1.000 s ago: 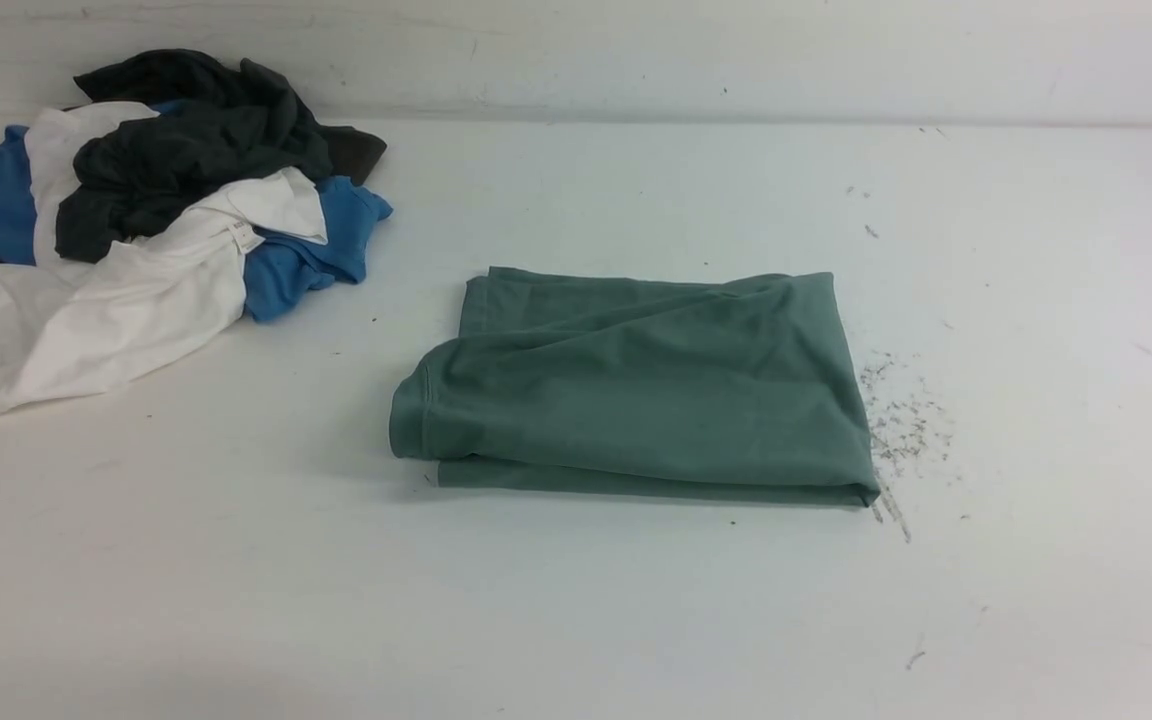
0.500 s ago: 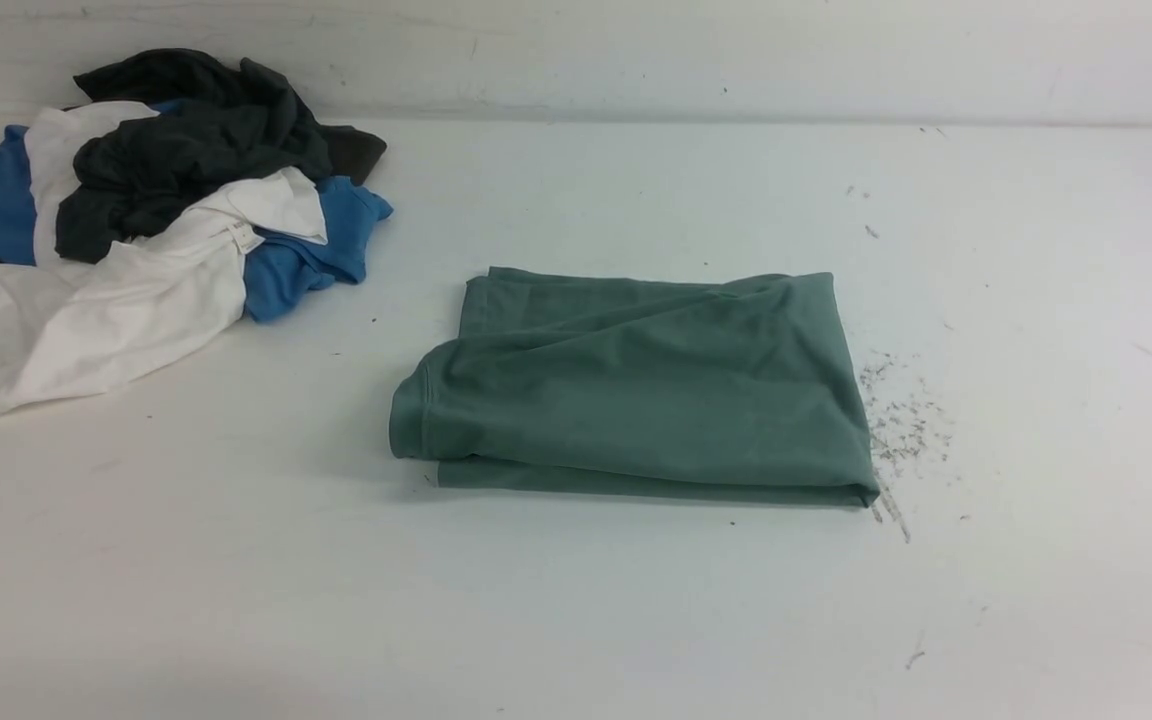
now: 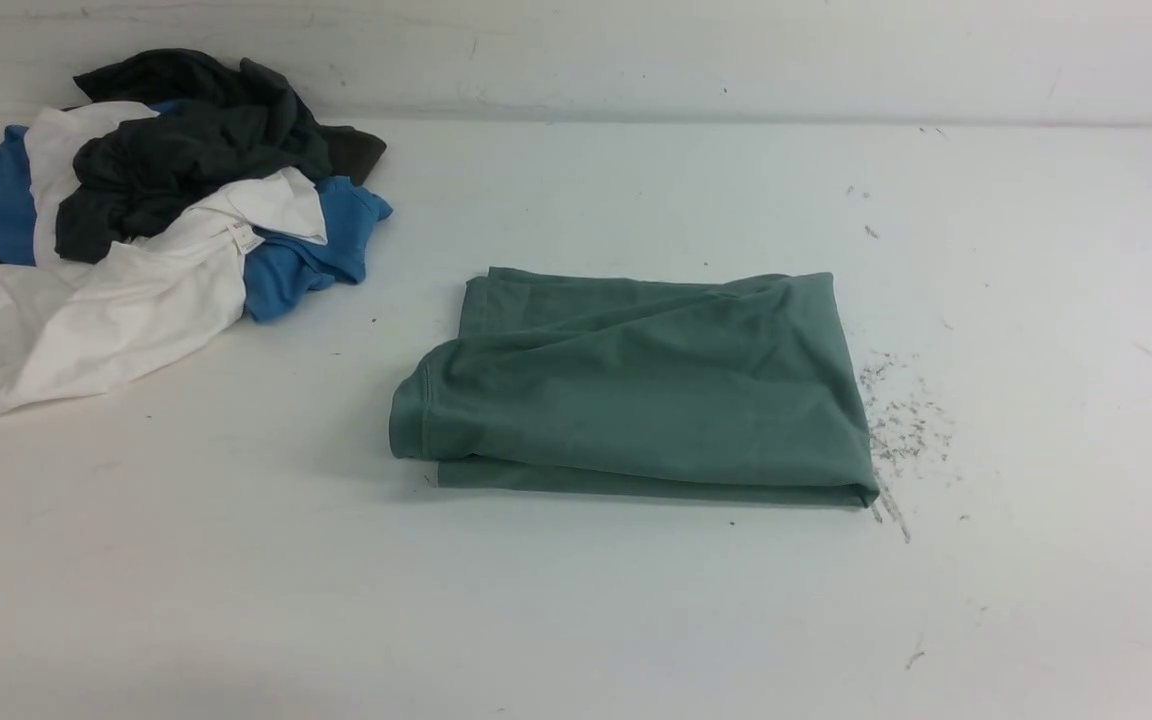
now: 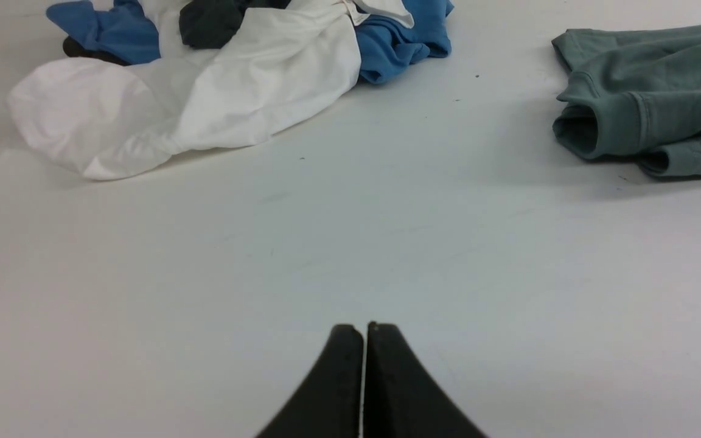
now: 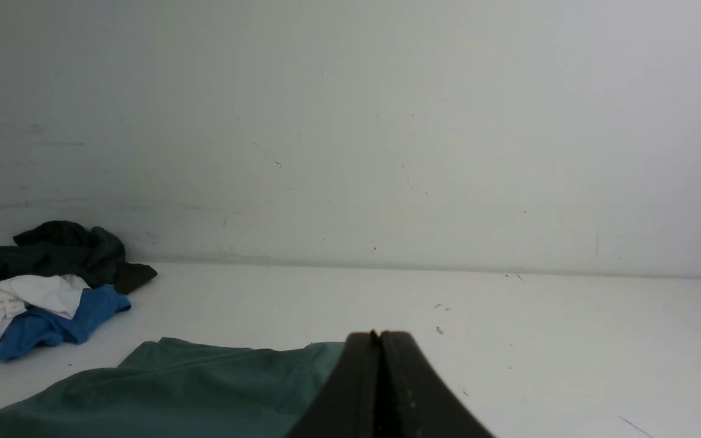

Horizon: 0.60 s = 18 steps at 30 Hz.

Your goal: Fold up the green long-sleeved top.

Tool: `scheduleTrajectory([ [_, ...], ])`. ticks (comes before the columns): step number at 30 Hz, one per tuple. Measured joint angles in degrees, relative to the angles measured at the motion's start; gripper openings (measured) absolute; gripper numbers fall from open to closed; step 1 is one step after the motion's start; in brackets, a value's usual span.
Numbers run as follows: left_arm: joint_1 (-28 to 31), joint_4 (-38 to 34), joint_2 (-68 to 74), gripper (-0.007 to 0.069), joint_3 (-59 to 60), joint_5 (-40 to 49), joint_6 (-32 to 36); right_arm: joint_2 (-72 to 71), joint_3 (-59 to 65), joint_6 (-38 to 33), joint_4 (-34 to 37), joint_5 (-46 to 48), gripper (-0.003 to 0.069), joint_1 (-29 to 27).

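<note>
Left gripper (image 4: 364, 328) and right gripper (image 5: 381, 336): jaws pressed together, empty, both clear of the cloth. Green long-sleeved top (image 3: 636, 385) lies mid-table as a compact layered rectangle, well apart from the pile of clothes (image 3: 136, 220). Folding appears complete; nothing evidently left.

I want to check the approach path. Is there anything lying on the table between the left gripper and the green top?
Nothing visible. In the left wrist view only bare table lies between the shut left gripper and the green long-sleeved top. The pile of clothes sits off to the side, apart from the top.
</note>
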Motion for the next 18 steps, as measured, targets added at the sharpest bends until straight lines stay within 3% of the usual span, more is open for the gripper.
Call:
scheduleTrajectory([
  [9, 0.00, 0.00, 0.00, -0.0004, 0.00, 0.00, 0.00, 0.00, 1.63, -0.72, -1.16, 1.49, -0.0015, -0.31],
  [18, 0.00, 0.00, 0.00, -0.0004, 0.00, 0.00, 0.00, 0.00, 19.44, -0.84, -2.71, -0.92, -0.0015, -12.03],
])
